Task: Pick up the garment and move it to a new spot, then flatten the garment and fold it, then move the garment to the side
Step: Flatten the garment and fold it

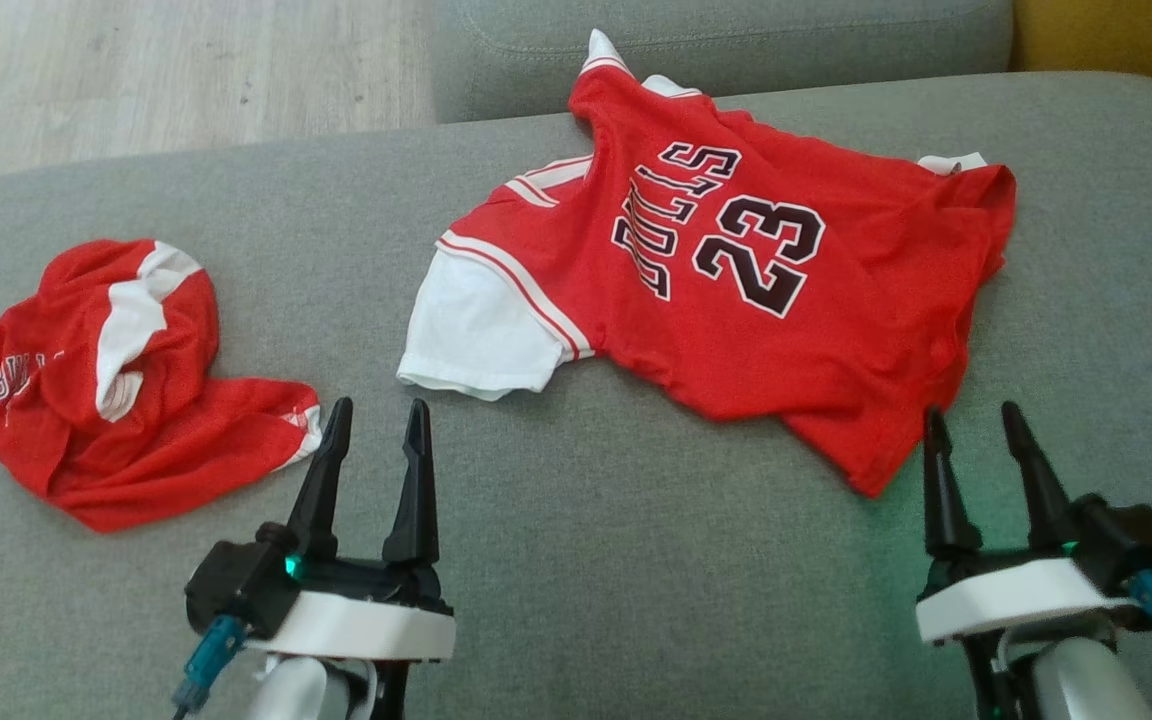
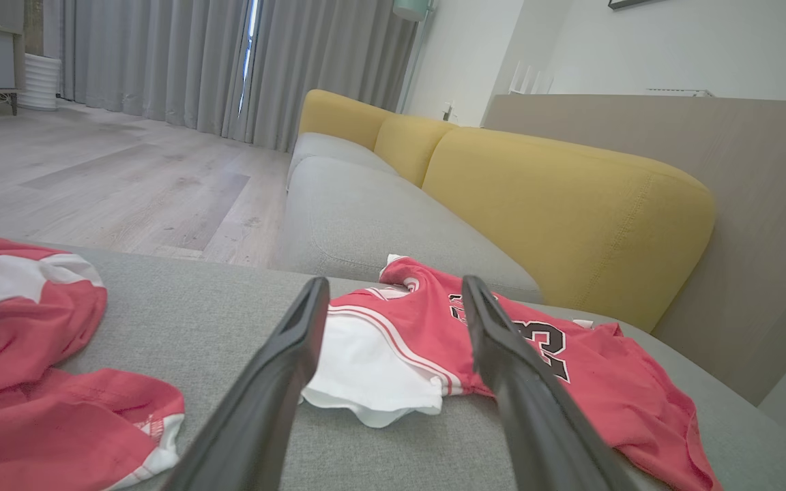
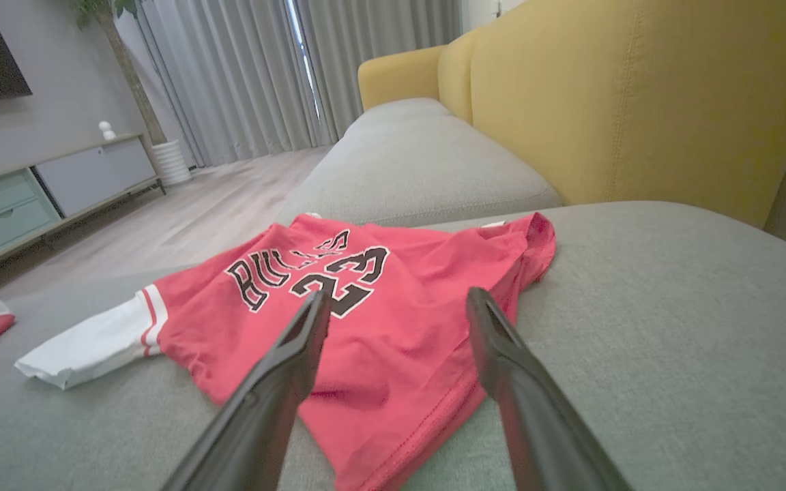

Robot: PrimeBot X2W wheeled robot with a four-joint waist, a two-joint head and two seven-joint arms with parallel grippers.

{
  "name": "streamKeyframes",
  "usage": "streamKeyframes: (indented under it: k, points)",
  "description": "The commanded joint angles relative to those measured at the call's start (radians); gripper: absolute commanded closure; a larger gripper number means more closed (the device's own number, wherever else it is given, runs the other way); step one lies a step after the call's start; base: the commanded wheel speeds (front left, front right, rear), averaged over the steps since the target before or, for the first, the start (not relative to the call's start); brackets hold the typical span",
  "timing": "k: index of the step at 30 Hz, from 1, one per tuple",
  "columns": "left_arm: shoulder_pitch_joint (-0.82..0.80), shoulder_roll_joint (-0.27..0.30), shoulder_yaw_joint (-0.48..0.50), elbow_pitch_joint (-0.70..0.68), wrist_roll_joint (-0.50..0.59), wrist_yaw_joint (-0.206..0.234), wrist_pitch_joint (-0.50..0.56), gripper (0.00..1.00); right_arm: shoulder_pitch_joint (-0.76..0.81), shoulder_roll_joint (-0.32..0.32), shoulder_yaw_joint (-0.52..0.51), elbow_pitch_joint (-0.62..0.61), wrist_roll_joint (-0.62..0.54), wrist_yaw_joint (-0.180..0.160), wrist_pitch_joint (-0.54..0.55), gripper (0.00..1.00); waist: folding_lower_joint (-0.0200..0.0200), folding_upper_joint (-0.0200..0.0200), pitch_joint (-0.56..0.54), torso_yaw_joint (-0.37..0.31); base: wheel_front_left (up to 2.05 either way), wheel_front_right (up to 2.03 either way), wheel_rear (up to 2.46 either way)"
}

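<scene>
My left gripper [image 1: 380, 410] and right gripper [image 1: 972, 412], fingers spread and empty, hover just short of the red jersey [image 1: 736, 300] rumpled on the sofa seat [image 1: 586, 580]; a shallow pinch may lift one layer, bunching it.

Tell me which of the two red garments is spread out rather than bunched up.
The jersey with the 23: it lies fairly flat, white sleeve out. The other garment, to its left, is crumpled in a heap.
</scene>
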Motion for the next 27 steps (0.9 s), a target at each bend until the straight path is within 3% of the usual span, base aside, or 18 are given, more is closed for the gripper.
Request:
streamKeyframes:
  k: [1, 18, 27]
  points:
    - [-0.032, 0.002, 0.032, -0.027, 0.009, 0.000, -0.006, 0.00, -0.006, -0.004, 0.025, -0.020, -0.011, -0.001, -0.011, 0.00, -0.0001, -0.0001, 0.002, 0.000, 0.00, 0.00, 0.00]
    - [-0.043, 0.002, 0.002, -0.014, 0.013, -0.006, -0.006, 0.00, -0.055, -0.004, 0.057, 0.255, -0.089, -0.001, -0.011, 0.00, -0.0001, -0.0001, 0.028, 0.047, 0.00, 0.00, 0.00]
    - [-0.063, 0.002, -0.003, -0.009, 0.017, -0.009, -0.006, 0.00, -0.108, -0.004, 0.080, 0.286, -0.088, -0.001, -0.011, 0.00, -0.0001, -0.0001, 0.057, 0.072, 0.00, 0.00, 0.00]
